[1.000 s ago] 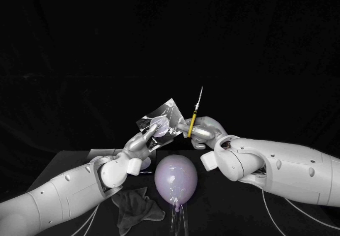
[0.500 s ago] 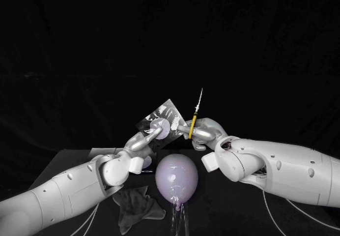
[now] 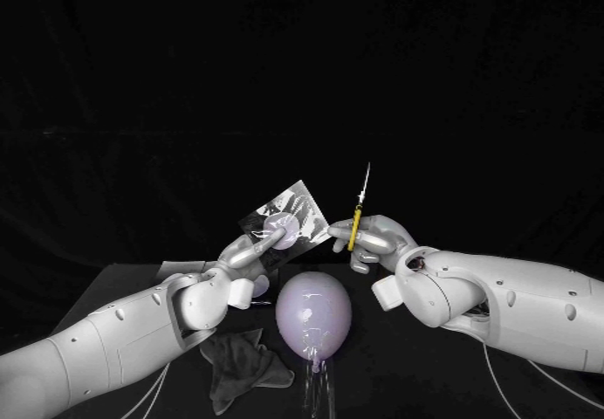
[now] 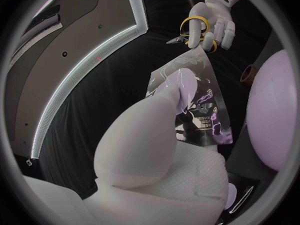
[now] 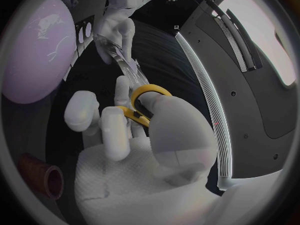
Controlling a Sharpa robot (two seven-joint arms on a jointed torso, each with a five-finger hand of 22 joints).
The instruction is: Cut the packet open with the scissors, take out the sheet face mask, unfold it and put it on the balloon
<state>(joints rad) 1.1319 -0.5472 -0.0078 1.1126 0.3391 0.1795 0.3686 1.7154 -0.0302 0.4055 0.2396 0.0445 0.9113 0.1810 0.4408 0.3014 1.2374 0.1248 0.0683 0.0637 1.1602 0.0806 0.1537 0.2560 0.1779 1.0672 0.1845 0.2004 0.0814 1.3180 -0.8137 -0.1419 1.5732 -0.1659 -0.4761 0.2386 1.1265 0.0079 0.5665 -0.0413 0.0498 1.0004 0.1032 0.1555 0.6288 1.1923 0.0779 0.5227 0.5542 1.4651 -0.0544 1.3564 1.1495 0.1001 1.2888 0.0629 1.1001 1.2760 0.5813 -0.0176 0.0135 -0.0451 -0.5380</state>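
Rightward by a little, the right hand (image 3: 378,240) has carried the scissors (image 3: 359,214) off the packet (image 3: 292,218), whose edge they met a moment ago. A dark gap now shows between the two in the head view. The left hand (image 3: 252,249) and the packet have kept their place.

The black bench (image 3: 113,288) runs across the lower part of the head view, and both white arms reach in over it. The pale lilac balloon (image 3: 312,325) lies on the bench between the arms, below the two raised hands. A dark cloth (image 3: 245,371) sits crumpled on the bench just beside the balloon, under the left forearm.

The left hand is raised off the bench, its fingers (image 4: 178,87) pinching the packet near its lower part. The packet is held in the air above the balloon, tilted, with its shiny printed face toward the head camera.

The right hand is up at the same height, just beside the packet, its fingers (image 5: 115,130) clenched through the yellow handles of the scissors. The blades point upward and read as one thin line. In the left wrist view their tips lie near the packet's upper corner.

A small brown tube (image 5: 40,177) lies on the bench near the balloon.
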